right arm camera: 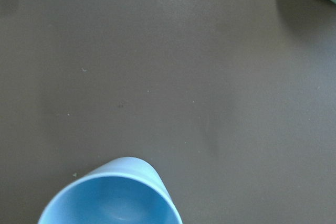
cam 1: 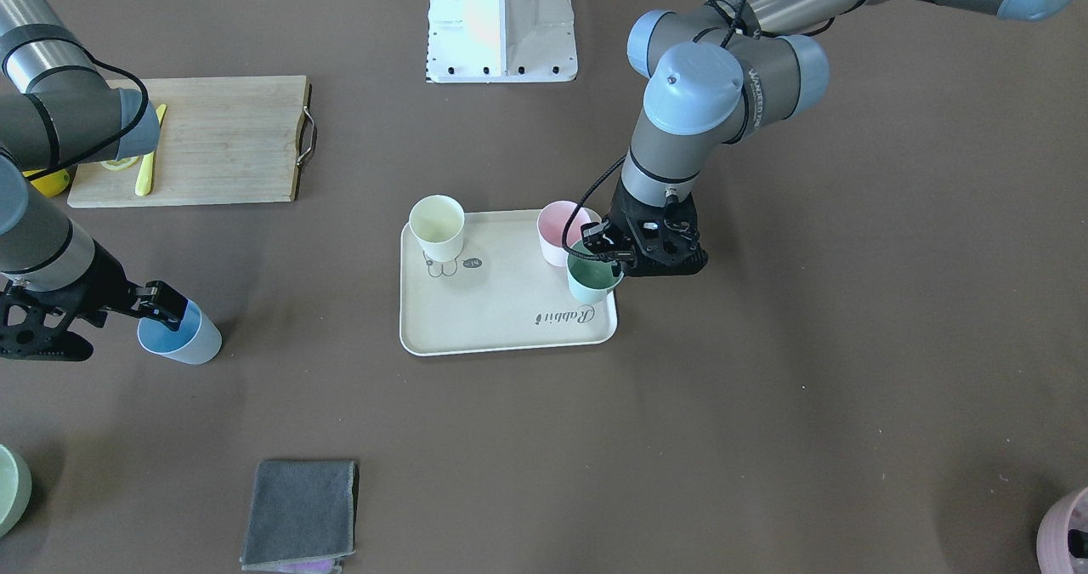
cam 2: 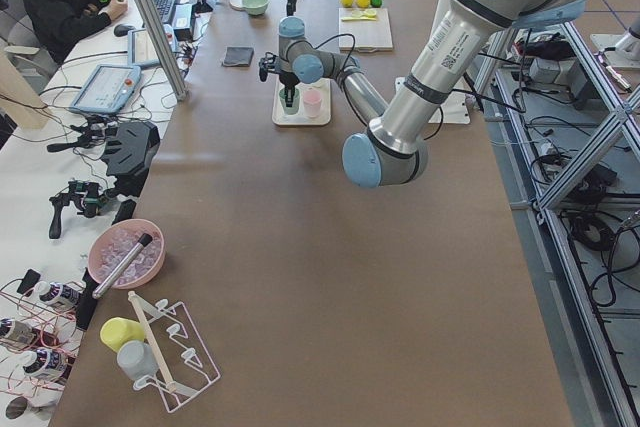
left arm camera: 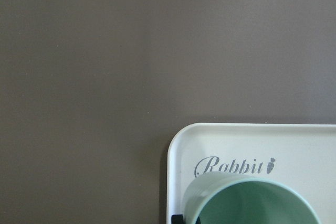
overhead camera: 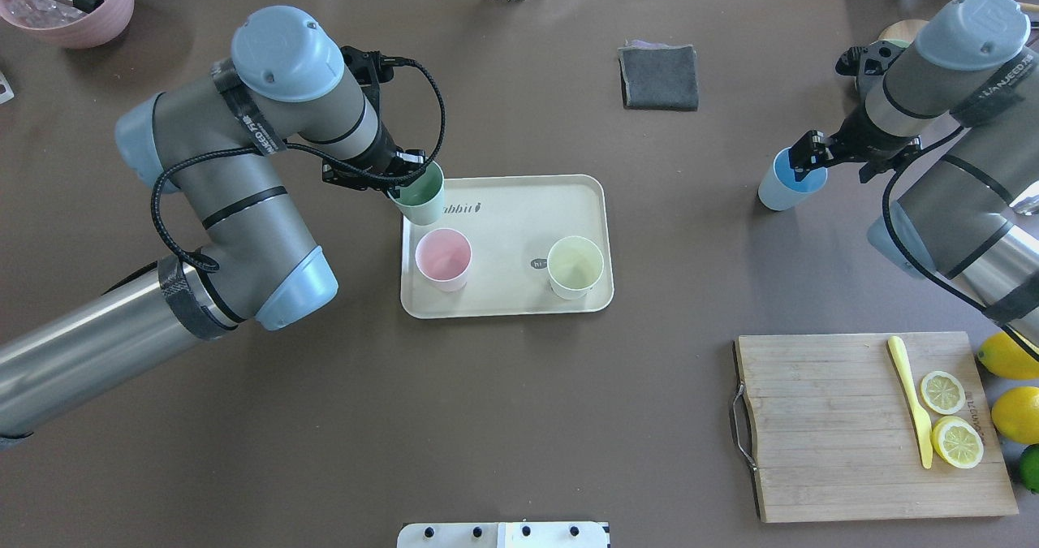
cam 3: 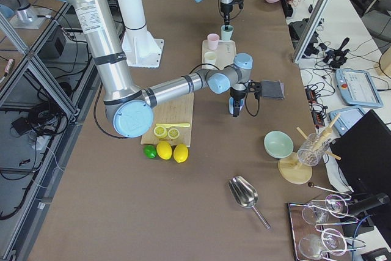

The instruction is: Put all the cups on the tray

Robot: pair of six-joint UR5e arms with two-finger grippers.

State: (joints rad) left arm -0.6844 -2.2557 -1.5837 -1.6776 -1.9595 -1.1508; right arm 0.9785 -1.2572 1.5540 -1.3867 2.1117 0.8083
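Mint cup (cam 1: 592,281) — left gripper (cam 1: 607,254) pinching rim; blue cup (cam 1: 187,340) — right gripper (cam 1: 169,308) likewise

Long brown table (cam 2: 330,277), white side bench (cam 2: 30,162), aluminium frame posts (cam 2: 150,17), tiled floor (cam 3: 24,172)

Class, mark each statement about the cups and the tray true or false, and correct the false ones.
1. The pink cup stands on the tray. True.
2. The blue cup is on the tray. False: it is off the tray, over the table, in the right gripper.
3. The left gripper grips the green cup. True.
4. The yellow cup lies on its side. False: it stands upright on the tray.
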